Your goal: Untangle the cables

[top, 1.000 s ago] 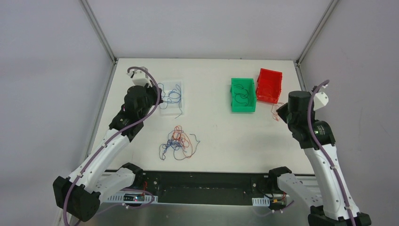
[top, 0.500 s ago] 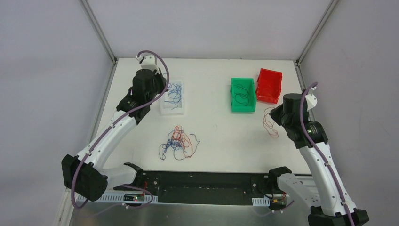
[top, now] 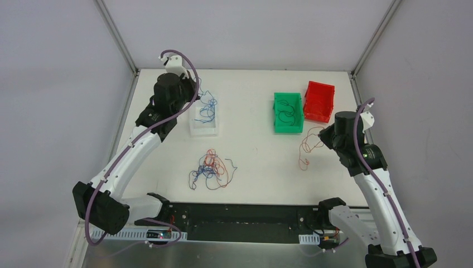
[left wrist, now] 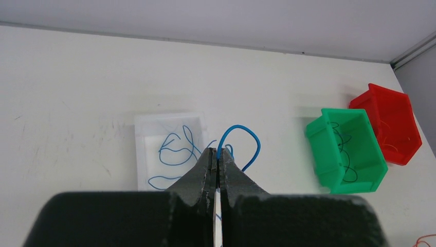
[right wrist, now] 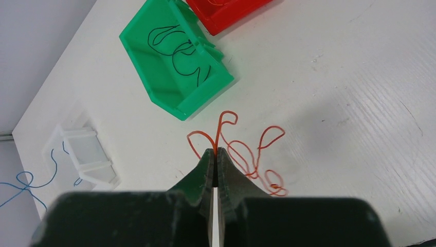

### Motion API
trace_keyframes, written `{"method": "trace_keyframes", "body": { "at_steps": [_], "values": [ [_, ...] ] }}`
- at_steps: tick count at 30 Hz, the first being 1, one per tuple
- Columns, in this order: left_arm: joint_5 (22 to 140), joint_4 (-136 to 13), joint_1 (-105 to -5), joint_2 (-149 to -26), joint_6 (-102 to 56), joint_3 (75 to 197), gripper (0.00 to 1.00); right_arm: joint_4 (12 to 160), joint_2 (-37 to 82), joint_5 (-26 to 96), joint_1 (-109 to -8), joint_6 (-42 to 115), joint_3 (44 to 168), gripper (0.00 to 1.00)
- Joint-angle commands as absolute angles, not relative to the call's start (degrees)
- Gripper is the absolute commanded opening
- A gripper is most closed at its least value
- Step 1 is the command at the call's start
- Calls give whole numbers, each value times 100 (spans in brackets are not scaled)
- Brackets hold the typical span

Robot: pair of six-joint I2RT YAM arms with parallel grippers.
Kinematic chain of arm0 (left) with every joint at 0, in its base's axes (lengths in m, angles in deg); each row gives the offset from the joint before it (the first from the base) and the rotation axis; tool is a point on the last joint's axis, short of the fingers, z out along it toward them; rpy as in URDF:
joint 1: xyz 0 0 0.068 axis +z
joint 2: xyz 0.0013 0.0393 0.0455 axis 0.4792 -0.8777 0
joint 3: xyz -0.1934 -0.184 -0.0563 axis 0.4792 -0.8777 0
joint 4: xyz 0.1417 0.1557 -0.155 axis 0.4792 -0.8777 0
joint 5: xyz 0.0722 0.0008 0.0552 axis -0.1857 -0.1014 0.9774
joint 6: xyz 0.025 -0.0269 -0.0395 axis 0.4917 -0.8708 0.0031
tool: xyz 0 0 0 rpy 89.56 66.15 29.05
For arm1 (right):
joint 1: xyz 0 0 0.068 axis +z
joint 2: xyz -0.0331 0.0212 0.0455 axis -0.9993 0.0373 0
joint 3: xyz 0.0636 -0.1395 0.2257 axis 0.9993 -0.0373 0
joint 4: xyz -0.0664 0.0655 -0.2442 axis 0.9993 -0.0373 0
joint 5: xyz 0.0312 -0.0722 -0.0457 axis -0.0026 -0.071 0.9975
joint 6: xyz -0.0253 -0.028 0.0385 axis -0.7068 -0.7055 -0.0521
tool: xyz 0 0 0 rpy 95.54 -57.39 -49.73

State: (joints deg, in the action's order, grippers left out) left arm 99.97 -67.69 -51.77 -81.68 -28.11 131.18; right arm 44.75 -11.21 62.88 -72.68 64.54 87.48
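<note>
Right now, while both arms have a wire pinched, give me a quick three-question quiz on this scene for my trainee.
1. True or false: the left gripper is shut on a blue cable.
2. Which colour of bin holds the black cables: A clear, B green, C red?
3. Fill in: the right gripper pinches a ___ cable.
Key: 1 true. 2 B, the green bin. 3 red; it is the red cable.
</note>
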Motion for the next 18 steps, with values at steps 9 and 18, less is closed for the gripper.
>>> {"method": "trace_keyframes", "body": {
  "at_steps": [9,18],
  "values": [
    [9543,-6479,-4653,-8634,-3183,13292,0,4782,-1085,6135,-7288,6326,8693,0],
    [9715,-6210,-4447,-9336,-3501,12678,0,4850,-1085,6065,-7291,6361,8576,0]
  ]
}}
